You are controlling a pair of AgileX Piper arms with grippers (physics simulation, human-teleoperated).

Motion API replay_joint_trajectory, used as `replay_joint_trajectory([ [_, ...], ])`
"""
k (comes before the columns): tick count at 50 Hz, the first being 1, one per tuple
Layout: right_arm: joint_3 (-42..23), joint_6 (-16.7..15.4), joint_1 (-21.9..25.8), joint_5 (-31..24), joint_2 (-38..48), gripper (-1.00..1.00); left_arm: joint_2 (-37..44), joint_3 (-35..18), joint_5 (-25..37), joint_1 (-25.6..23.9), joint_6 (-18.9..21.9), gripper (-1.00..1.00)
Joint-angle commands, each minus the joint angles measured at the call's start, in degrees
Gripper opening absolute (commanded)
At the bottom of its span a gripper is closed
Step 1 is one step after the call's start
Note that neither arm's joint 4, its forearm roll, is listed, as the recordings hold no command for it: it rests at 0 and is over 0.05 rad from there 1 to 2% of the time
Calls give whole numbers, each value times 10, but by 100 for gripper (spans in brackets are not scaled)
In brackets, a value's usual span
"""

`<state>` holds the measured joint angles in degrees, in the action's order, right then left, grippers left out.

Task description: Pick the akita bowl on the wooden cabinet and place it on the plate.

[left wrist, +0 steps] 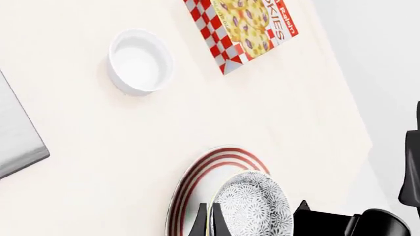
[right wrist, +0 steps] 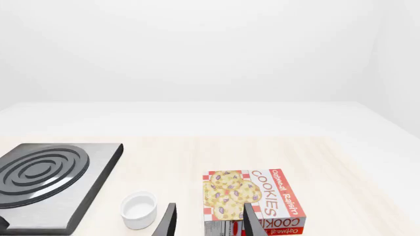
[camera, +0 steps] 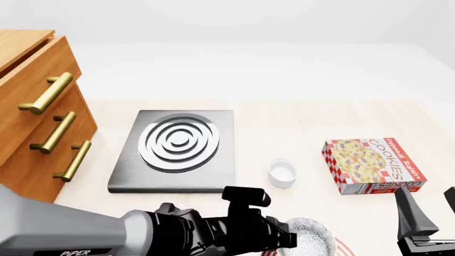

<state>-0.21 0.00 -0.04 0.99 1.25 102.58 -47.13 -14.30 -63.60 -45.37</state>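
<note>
The akita bowl (left wrist: 253, 206) (camera: 313, 236), grey-and-white lacy, sits low over the plate (left wrist: 196, 179) (camera: 348, 248), a white plate with red rings at the table's near edge. I cannot tell whether the two touch. My left gripper (left wrist: 210, 216) (camera: 281, 237) is shut on the bowl's rim, one finger inside and one outside. The wooden cabinet (camera: 35, 106) stands at the far left, its left side out of view. My right gripper (right wrist: 208, 219) (camera: 429, 205) hangs open and empty at the near right, pointing toward the cookie box.
A grey stove slab (camera: 178, 146) (right wrist: 46, 182) with silver rings lies left of centre. A small white cup (camera: 282, 173) (left wrist: 139, 61) (right wrist: 139, 209) stands beyond the plate. A cookie box (camera: 373, 165) (left wrist: 243, 27) (right wrist: 253, 196) lies to the right.
</note>
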Motion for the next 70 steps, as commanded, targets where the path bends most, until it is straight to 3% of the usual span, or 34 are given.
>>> replay_joint_trajectory([
  [1,0,0,0,0,0,100,5,-7,-2,-3,-2,-100],
  [70,0,0,0,0,0,100,40,-14,-18,-8,-17,-100],
])
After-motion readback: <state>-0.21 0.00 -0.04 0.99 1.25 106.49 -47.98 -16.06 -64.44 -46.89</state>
